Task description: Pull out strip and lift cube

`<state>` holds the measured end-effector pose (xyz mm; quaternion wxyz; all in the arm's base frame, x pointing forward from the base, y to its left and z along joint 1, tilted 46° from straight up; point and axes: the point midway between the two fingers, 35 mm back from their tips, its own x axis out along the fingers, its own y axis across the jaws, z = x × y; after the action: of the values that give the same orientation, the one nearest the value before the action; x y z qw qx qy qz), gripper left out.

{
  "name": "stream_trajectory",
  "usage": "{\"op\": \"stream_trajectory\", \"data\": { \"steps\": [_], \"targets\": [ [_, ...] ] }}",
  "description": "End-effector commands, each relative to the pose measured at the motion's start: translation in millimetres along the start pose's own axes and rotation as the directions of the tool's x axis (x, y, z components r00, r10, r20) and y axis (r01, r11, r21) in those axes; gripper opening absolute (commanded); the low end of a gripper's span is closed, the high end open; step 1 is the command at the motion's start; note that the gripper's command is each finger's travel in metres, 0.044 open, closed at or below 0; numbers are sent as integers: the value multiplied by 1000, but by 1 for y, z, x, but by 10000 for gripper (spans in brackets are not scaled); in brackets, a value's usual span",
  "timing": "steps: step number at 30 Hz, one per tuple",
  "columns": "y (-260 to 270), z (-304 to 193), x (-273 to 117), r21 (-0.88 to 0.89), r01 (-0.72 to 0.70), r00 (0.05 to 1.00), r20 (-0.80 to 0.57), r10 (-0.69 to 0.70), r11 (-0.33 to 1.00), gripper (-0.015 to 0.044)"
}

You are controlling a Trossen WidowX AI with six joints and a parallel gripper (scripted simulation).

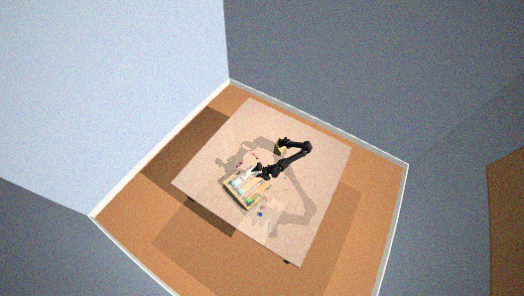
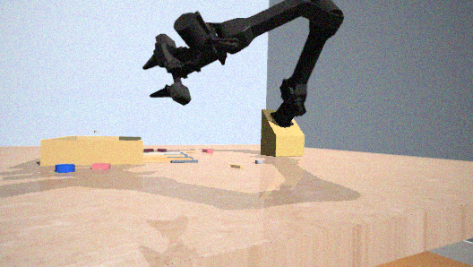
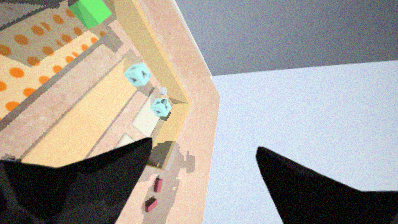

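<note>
The shallow yellow tray (image 2: 90, 151) (image 3: 150, 50) holds several strips. A plain yellow strip (image 3: 82, 120) looks unbroken where visible; a cyan cube (image 3: 137, 74) (image 1: 240, 191) with dark marks sits at its far end. A white strip (image 3: 145, 119) beside it shows a gap between two pieces; another marked cyan cube (image 3: 161, 107) (image 1: 234, 183) is at its far end. An orange-dotted strip (image 3: 30, 85) lies on the other side, with a green cube (image 3: 91, 12) (image 1: 249, 201) at its end. My gripper (image 2: 148, 81) (image 3: 204, 147) is open and empty, high above the table. The near strip ends are partly hidden in the wrist view.
A blue block (image 2: 64, 167) (image 1: 260, 215) and a pink block (image 2: 100, 166) lie beside the tray. Dark red blocks (image 3: 158, 184) lie past its other side. Small grey (image 2: 259, 161) and brown (image 2: 236, 166) pieces lie between tray and the arm's yellow base (image 2: 289, 144).
</note>
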<state>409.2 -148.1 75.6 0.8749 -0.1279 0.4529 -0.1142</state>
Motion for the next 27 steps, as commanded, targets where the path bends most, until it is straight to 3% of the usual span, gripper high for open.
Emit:
{"op": "stream_trajectory", "data": {
  "steps": [1, 6, 13, 15, 27],
  "targets": [
    [0, -2, 0, 14, -9, 1000, 4, 9, 1000, 400],
    [-9, -46, -3, 351, -255, 965, 148, 215, 901, 400],
    [-5, -105, -51, 629, -622, 782, 476, 402, 466, 400],
    [-3, -109, -58, 635, -651, 757, 508, 411, 416, 400],
    [-3, -109, -58, 635, -651, 757, 508, 411, 416, 400]
  ]
}}
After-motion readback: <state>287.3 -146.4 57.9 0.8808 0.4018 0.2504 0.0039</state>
